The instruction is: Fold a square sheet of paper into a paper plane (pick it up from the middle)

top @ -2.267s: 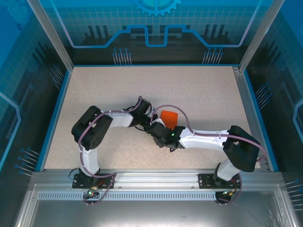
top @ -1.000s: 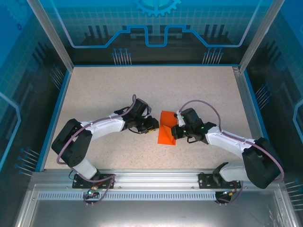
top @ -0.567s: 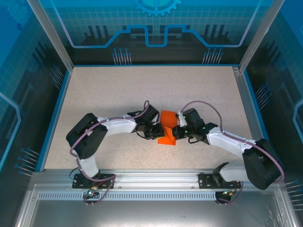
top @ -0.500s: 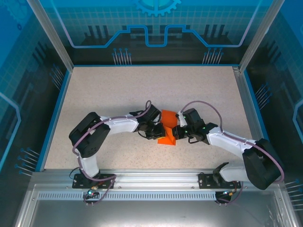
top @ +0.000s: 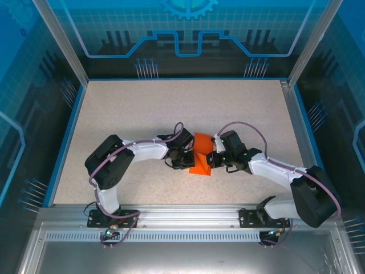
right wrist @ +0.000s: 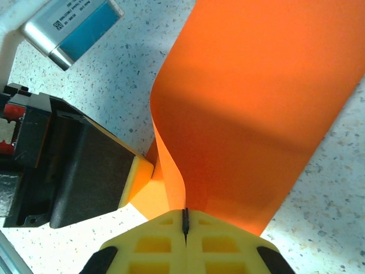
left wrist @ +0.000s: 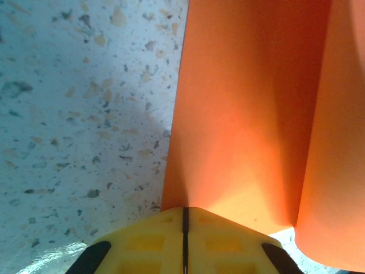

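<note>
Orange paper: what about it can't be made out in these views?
Top view: paper edges covered by left pincer and right pincer; creases too small to tell.
Left wrist view: paper cut off at top and right edges.
Right wrist view: cut off likewise; its curl hides the underside.

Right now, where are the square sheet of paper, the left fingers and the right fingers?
square sheet of paper [top: 199,165], top external view, its lower orange face.
left fingers [left wrist: 151,242], left wrist view, yellow tip left of the seam.
right fingers [right wrist: 154,245], right wrist view, yellow tip left of the seam.
</note>
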You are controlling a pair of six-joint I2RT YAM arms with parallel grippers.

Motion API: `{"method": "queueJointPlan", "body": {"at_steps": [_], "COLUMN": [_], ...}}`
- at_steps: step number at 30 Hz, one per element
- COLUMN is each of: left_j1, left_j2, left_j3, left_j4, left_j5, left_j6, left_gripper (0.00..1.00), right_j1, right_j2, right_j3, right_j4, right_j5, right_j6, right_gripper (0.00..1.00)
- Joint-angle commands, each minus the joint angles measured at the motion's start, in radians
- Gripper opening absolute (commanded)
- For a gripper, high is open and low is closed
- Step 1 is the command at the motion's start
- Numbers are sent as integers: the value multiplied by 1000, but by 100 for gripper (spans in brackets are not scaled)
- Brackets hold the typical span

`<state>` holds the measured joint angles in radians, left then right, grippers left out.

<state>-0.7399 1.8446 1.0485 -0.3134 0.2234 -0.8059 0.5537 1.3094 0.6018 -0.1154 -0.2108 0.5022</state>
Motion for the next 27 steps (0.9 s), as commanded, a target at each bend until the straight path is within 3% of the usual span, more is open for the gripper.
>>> {"method": "queueJointPlan", "body": {"at_steps": [1, 4, 11, 27], "left_j1": [15, 26, 44, 45], "left_j2": [-5, -34, -52, -38], "left_j3": [-8, -41, -42, -32], "left_j4": [-119, -143, -104, -101], "left_j5": [-92, -136, -77, -62], "left_j6": [42, 65, 77, 80], "left_gripper": [9, 10, 11, 12], "right_j1": [-8, 2, 9, 7], "right_j2": [15, 29, 89, 240], "right_j3": [16, 31, 60, 133], "right_j4": [31, 26, 39, 6], "right_j5": [-44, -57, -58, 6], "right_j6": [15, 7, -3, -46], "right_gripper": [3, 3, 3, 2]}}
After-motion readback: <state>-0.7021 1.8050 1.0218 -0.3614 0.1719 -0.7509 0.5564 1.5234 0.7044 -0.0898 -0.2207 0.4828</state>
